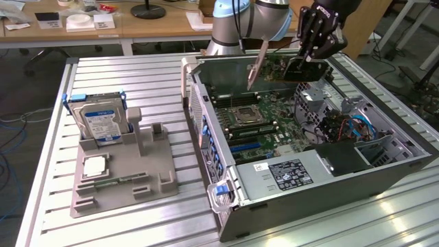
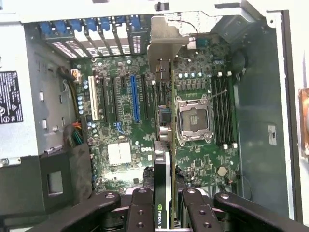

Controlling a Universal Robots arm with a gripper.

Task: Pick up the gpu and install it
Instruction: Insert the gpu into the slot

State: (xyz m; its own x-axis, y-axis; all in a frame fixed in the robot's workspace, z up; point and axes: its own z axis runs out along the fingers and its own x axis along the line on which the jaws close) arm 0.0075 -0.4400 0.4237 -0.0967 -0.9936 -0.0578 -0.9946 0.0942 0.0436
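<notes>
Colours noted: gpu (image 1: pixel 285 72) green board, black cooler, silver bracket; motherboard (image 1: pixel 254 121) green with blue, black and white slots; hard drive (image 1: pixel 99 121) silver, blue-white label; tray (image 1: pixel 123 175) plain grey; tabletop (image 1: pixel 137 77) pale silver, striped by parallel grooves.

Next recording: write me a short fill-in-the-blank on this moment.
The pincer is shut on the gpu, held ___ the motherboard.
The computer case lies with its side ___.
The hard drive stands in the gray holder at the exterior view's ___.
Missing: above; open; left.
</notes>
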